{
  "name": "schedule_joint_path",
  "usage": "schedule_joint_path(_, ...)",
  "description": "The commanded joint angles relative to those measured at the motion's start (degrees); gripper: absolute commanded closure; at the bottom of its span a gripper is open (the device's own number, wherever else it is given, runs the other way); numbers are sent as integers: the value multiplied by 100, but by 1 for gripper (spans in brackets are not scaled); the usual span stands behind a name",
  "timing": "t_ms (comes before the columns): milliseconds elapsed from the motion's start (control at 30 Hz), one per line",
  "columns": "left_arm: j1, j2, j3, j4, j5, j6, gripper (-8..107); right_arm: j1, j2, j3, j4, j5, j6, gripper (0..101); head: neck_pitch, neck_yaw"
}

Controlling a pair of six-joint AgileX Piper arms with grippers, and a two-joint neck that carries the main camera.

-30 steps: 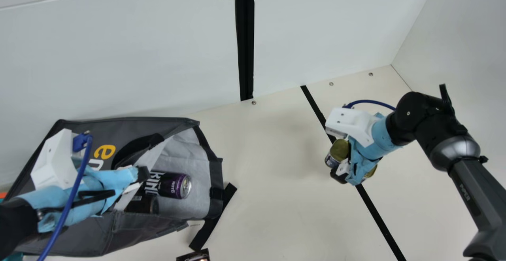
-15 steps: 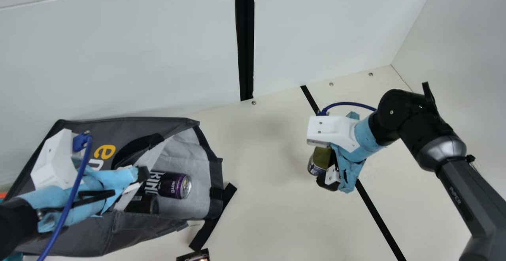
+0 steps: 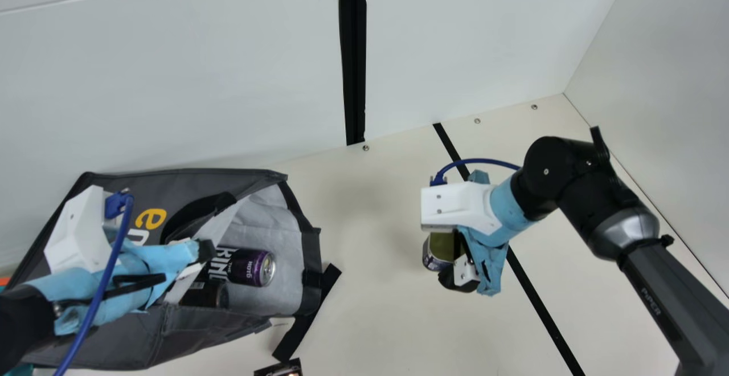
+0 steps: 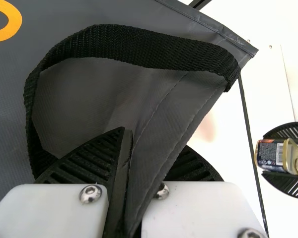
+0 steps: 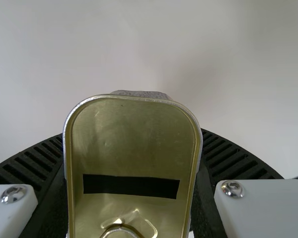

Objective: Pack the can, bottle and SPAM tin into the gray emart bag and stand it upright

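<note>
Over there, the left gripper (image 3: 206, 252) is clenching the gray emart bag (image 3: 188, 181) by its fabric edge (image 4: 156, 158), and the bag is lying on its side. Just inside its mouth, the purple can (image 3: 249, 268) is resting beside a darker cylinder (image 3: 213, 295). Well apart, the right gripper (image 3: 447, 257) is grasping the SPAM tin (image 3: 439, 246) over the table (image 3: 370, 319), between its ribbed fingers (image 5: 37, 161).

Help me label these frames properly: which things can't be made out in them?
- Left wrist view: part of one finger of the left gripper, behind the clamped panel of the bag.
- Main view: the far end of the dark container in the bag, behind the left gripper; can or bottle, I can't tell.
- Main view: the rest of the dark item, cut off by the bottom edge.
- Right wrist view: the SPAM tin's lower end, cut off likewise.
</note>
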Motion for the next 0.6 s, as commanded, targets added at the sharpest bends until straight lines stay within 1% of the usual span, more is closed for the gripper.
schedule_joint_path(0,0,0,0,0,0,0,107,119,-23,30,36,-13,-21,101,-130,-5)
schedule_joint_path(233,0,0,0,0,0,0,107,504,-99,99,178,-13,-45,101,-130,-5)
schedule_joint_path(567,0,0,0,0,0,0,107,934,-115,85,547,-13,-74,101,-130,-5)
